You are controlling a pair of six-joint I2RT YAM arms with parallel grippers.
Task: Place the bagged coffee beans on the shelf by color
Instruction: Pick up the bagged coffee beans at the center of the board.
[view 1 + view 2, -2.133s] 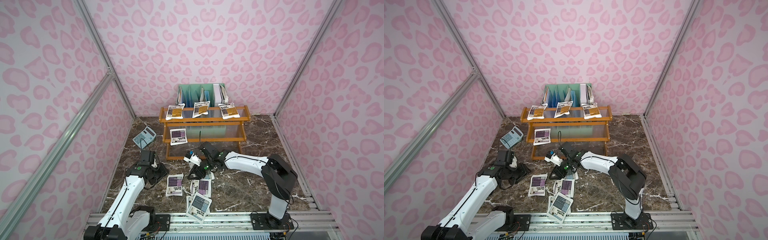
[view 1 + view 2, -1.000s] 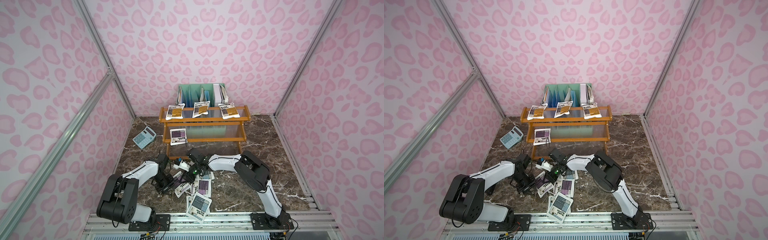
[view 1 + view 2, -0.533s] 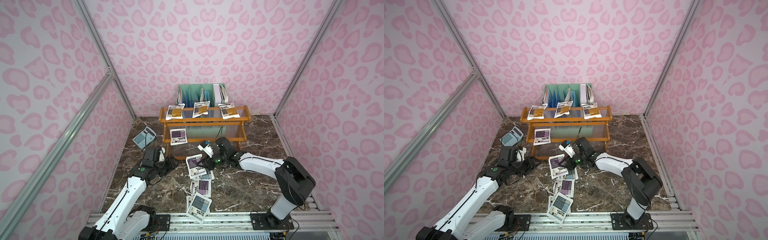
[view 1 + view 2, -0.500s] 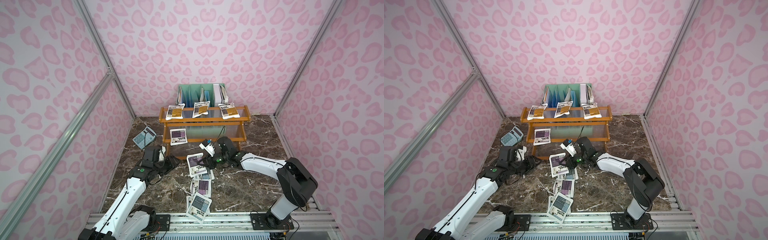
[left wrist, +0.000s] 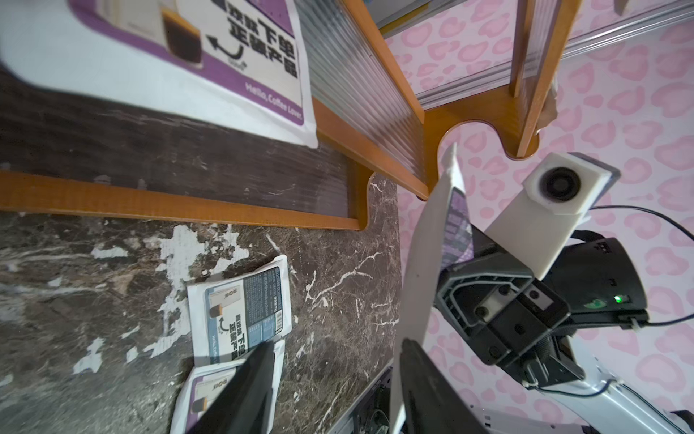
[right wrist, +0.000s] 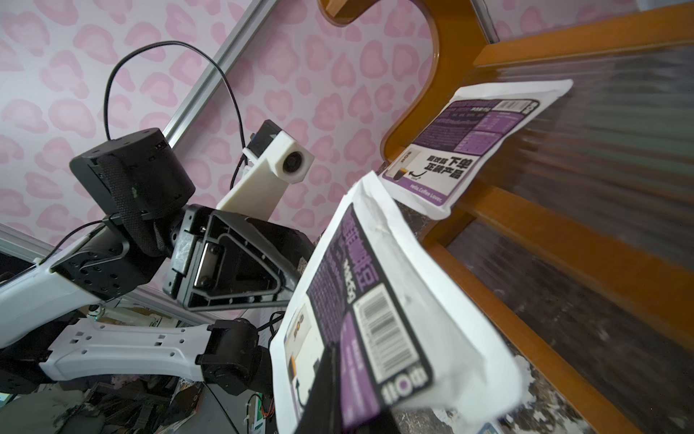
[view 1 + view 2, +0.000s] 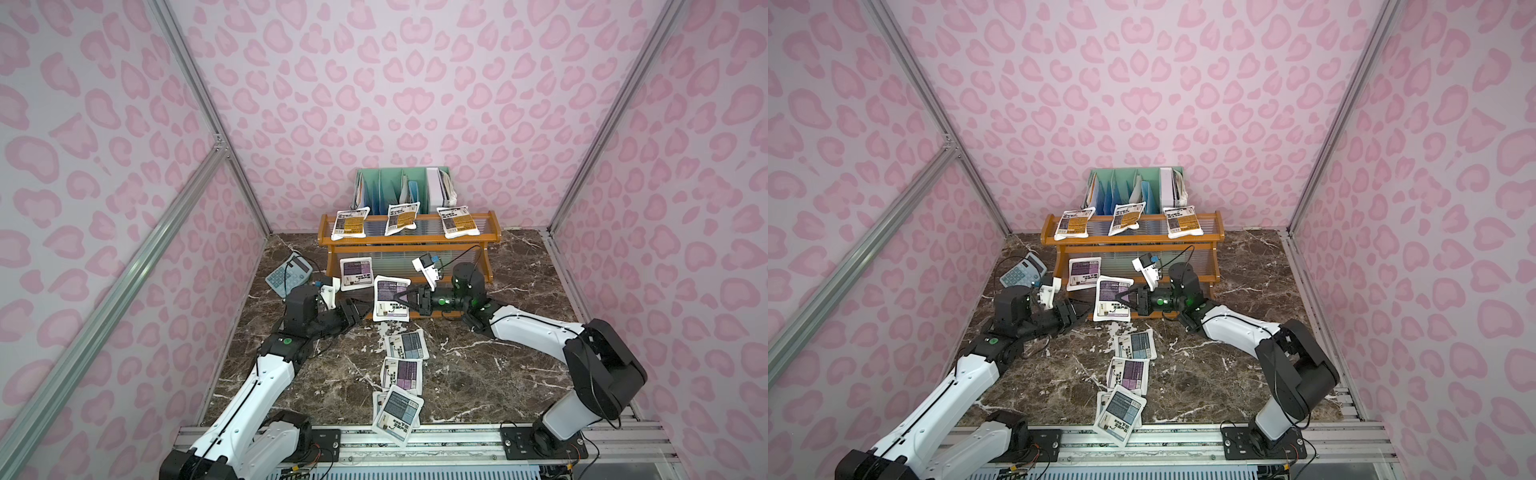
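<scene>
Purple pouch [image 7: 388, 309] pinched tight in right gripper [image 7: 396, 296], low in front of shelf [image 7: 415, 240]; left gripper [image 7: 362, 311] parted, empty, just beside pouch edge.

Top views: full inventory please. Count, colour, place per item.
yellow-orange pouches: three, yellow-orange labels, top tier of the shelf
shelved purple pouch: one, purple label, middle tier, at the end nearer the calculator
held purple pouch: one, purple label, lifted in front of the bottom tier
loose purple pouch: one, purple label, flat on the table
grey-blue pouches: two, grey-blue labels, on the table, one at its near edge
hidden pouch: one, only a white edge shows, under the near-edge grey-blue one
shelf: one, orange-brown, back of table
file rack: one, mint-green, behind shelf
calculator: one, light blue, beside shelf
table: one, dark marble
left gripper: black, open, empty
right gripper: black, shut on held purple pouch
</scene>
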